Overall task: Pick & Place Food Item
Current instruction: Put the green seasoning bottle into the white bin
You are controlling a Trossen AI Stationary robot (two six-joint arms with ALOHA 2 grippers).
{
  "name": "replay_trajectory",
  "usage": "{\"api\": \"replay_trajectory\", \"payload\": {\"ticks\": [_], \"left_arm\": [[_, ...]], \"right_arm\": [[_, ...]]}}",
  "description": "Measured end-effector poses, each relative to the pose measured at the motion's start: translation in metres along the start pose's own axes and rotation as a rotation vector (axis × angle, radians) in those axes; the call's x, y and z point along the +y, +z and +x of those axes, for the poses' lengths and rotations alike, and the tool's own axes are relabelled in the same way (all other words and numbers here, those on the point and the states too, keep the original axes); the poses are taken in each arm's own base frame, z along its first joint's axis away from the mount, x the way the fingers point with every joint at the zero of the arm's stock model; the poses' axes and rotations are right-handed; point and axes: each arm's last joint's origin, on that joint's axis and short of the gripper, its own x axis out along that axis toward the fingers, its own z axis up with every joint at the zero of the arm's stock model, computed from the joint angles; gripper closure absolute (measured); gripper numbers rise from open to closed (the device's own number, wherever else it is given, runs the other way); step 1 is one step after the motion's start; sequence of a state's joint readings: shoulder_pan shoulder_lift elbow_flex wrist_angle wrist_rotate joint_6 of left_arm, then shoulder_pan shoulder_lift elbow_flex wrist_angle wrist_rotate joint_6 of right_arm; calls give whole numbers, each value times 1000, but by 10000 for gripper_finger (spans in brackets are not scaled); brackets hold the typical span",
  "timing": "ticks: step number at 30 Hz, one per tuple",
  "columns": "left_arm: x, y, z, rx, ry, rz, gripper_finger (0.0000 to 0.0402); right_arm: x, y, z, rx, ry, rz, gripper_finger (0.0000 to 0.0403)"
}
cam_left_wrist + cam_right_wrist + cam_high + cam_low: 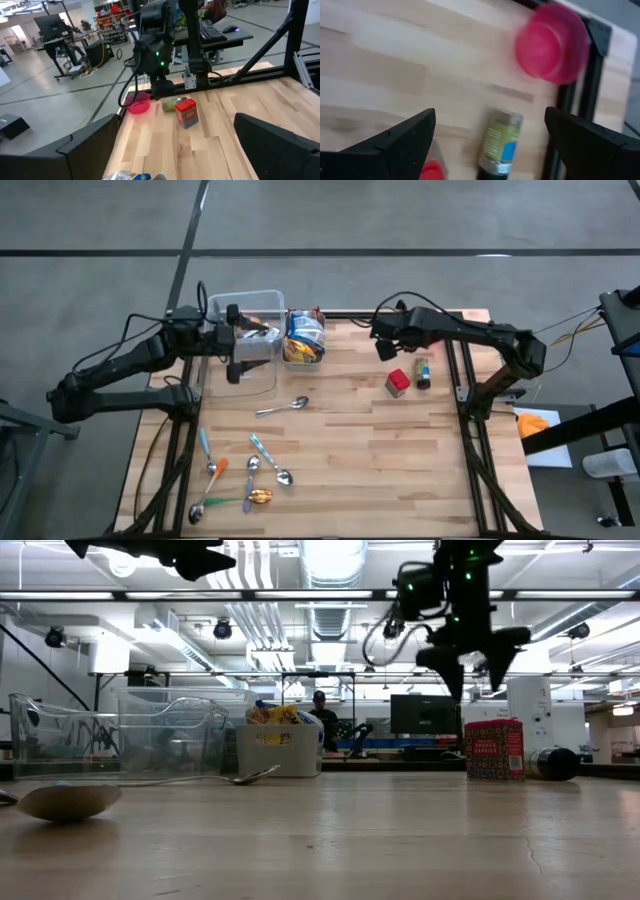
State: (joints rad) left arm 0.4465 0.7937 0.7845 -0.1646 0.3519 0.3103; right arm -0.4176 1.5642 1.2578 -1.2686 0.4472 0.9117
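A red food box (398,382) stands upright on the table's right half. A green-labelled bottle (423,372) lies on its side beside it. A pink bowl (550,42) sits near the far right corner. My right gripper (386,342) hangs open above the table, slightly to the left of the box and just above it in the low view (470,665). In its wrist view the bottle (500,142) lies below, between the fingers. My left gripper (240,342) is open and raised over a clear container (250,330) at the far left, pointing toward the box (187,112).
A white bin (303,340) of snack packets stands at the table's far middle, beside the clear container. Several spoons (250,475) lie on the near left, and one spoon (283,408) lies nearer the middle. The table's middle and near right show bare wood.
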Motion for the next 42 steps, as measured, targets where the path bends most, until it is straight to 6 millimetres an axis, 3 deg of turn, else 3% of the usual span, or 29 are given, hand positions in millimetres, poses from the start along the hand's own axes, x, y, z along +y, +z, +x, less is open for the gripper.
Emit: {"api": "replay_trajectory", "payload": {"ticks": [10, 16, 24, 32, 42], "left_arm": [[0, -1, 0, 1, 1, 0, 2], [0, -1, 1, -4, 5, 2, 2], [0, -1, 1, -4, 5, 2, 2], [0, -1, 1, 2, 3, -1, 2], [0, -2, 1, 7, 1, -3, 2]], "right_arm": [[-15, -27, 46, 141, -152, 102, 32], [-21, -42, 64, 177, -215, 119, 33], [-20, -47, 70, 195, -200, 121, 33], [-12, -39, 73, 199, -36, 42, 33], [-34, -36, 83, 232, -19, 94, 33]]}}
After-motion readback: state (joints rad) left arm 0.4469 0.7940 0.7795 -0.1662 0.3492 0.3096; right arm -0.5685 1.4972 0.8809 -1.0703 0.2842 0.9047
